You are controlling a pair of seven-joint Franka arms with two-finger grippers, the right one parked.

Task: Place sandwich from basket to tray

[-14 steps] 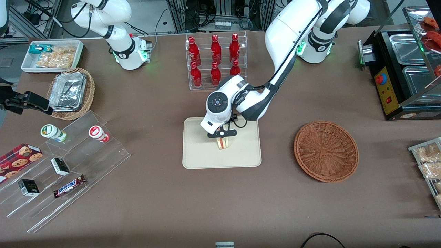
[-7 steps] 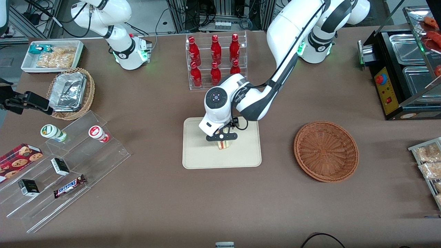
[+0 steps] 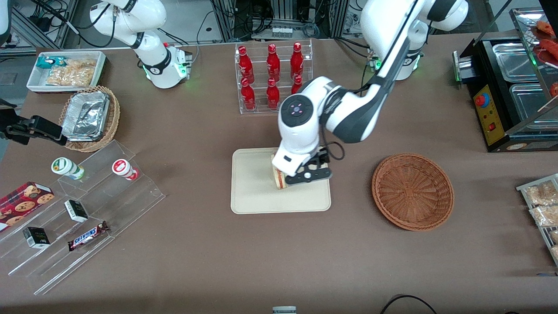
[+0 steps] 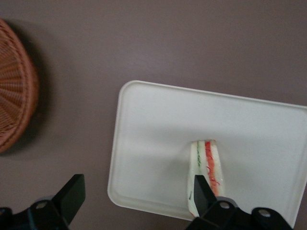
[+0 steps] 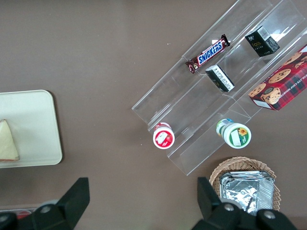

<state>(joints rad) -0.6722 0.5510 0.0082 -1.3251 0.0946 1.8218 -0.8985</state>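
Note:
The sandwich (image 3: pixel 279 179) stands on its edge on the cream tray (image 3: pixel 257 194), near the tray's middle, its red and green filling facing up. My left gripper (image 3: pixel 306 176) hovers well above it, shifted toward the basket, and is open with nothing between the fingers. In the left wrist view the sandwich (image 4: pixel 207 165) lies beside one fingertip (image 4: pixel 198 184), outside the gap of the gripper (image 4: pixel 136 186), which spans bare tray (image 4: pixel 153 129) and table. The reddish-brown basket (image 3: pixel 413 190) sits empty toward the working arm's end, also seen as the basket (image 4: pixel 14 91).
A clear rack of red bottles (image 3: pixel 273 76) stands farther from the front camera than the tray. A stepped acrylic shelf (image 3: pixel 87 209) with snacks and a tan basket of foil containers (image 3: pixel 89 117) lie toward the parked arm's end. A black appliance (image 3: pixel 505 91) stands toward the working arm's end.
The gripper has let go of the sandwich, risen and shifted toward the basket. The sandwich stays standing on the tray.

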